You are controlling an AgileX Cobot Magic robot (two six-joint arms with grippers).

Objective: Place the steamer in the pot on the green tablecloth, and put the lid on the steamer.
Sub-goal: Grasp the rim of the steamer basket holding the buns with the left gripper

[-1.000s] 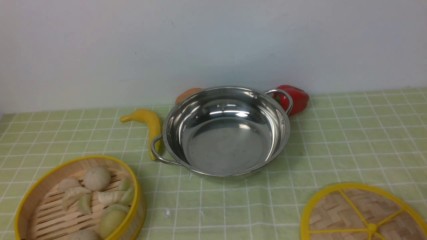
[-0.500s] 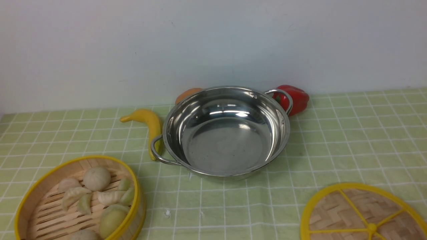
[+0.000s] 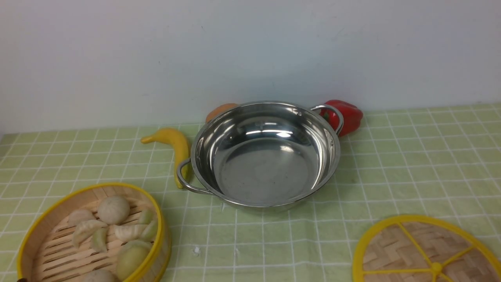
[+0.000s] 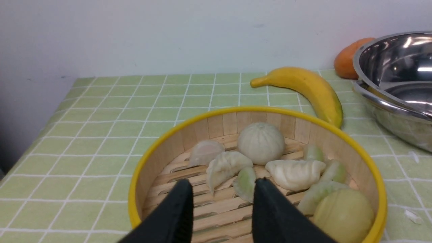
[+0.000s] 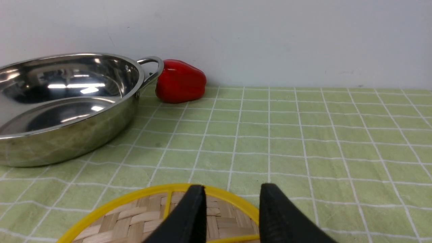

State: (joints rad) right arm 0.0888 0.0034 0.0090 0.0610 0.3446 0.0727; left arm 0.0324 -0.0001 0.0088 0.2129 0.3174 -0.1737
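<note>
A: Anything changed over the last second?

B: Barely. Steamer (image 3: 54,256), pot (image 3: 266,172) and lid (image 3: 422,250) sit where they sat. One new item in the front view: a dark sliver (image 3: 18,279) at the bottom edge, by the steamer's near rim. Too small to name; my guess is the left arm creeping in.

A: Positions, pot as clock centre?

B: Steamer at 8 o'clock, well apart from the pot, dumplings and buns inside. Lid at 4 o'clock, flat on the green tablecloth (image 3: 411,156), also apart. Banana (image 3: 176,143) at 9 to 10, touching or just beside the pot's handle. Red pepper (image 3: 348,115) at 2 o'clock behind the other handle. Pot empty.

A: End effectors?

B: Left end effector (image 4: 222,184): jaws apart, nothing between them, poised over the steamer's near side. It does not straddle the rim. Right end effector (image 5: 232,187): jaws spread, empty, above the lid's rim.

A: Meaning for the task?

B: Nothing done yet; both arms are staged, neither grips. I judge the steamer goes first: left arm closes on the wall, lifts, carries toward 2 o'clock into the pot. The banana lies close to that path. The lid waits.
</note>
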